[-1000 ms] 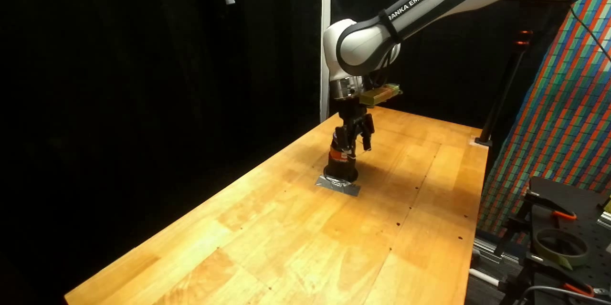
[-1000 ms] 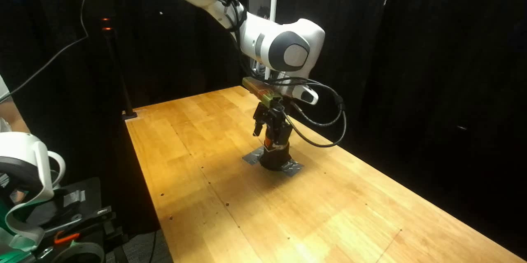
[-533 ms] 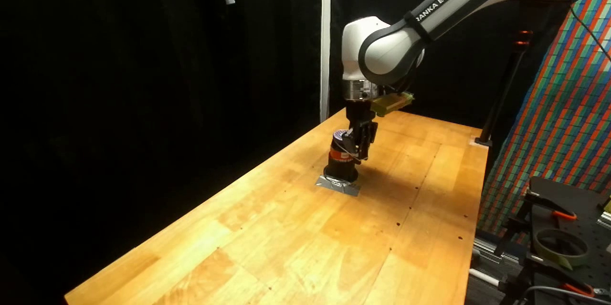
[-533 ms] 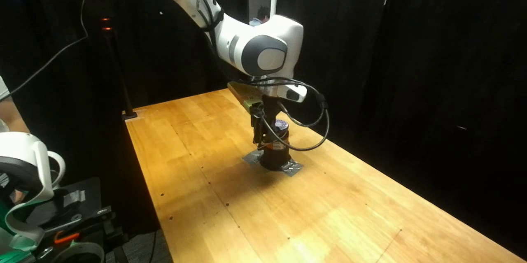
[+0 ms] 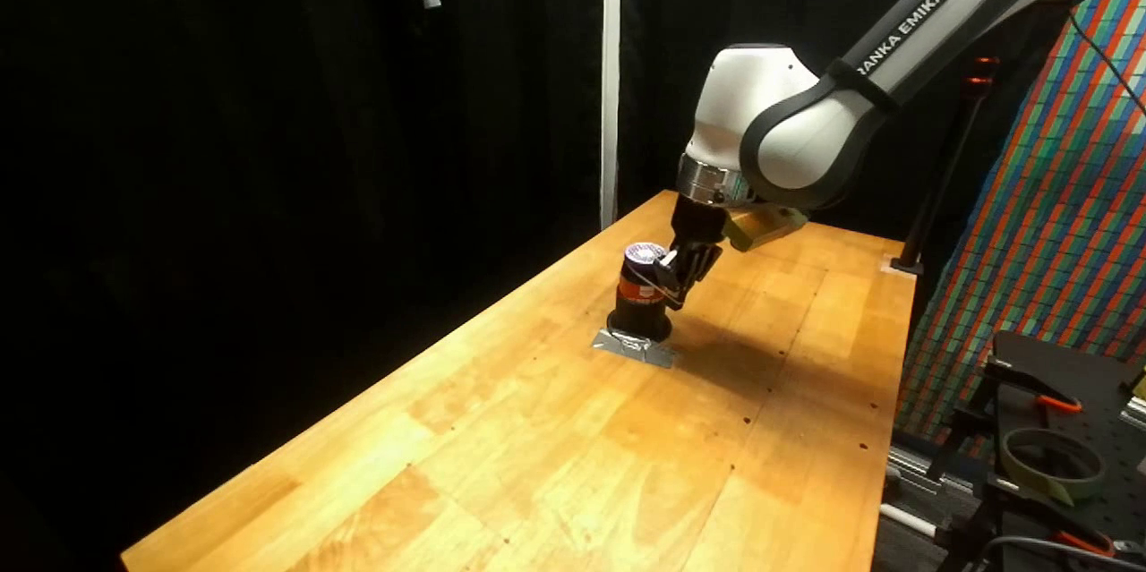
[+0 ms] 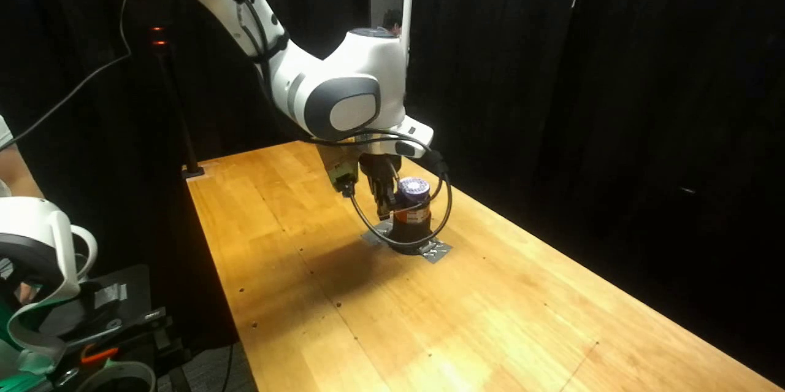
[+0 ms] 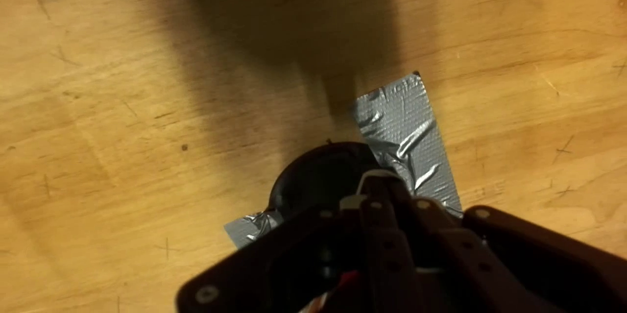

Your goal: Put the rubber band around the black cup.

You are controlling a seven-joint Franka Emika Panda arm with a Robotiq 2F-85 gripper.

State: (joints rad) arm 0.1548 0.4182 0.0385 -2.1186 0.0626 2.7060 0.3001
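black cup point(image 7: 313, 178); partly behind the claw point(image 7: 389, 186)

The table point(image 5: 537, 429) is smooth, visibly grained wood. My gripper point(image 7: 387, 185) is matt and dark, with metal fastener heads point(image 7: 206, 294). Glossy, creased silver tape point(image 7: 404, 127) lies at 2 o'clock of the smooth black cup point(image 7: 313, 180) in the wrist view.

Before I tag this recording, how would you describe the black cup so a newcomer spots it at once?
Start at the wooden table and find the gripper above it. Close beside the gripper stands the black cup, upright, with silver tape at its base. Unlike the black gripper, it is a cylinder with an orange midsection and a pale, patterned top.
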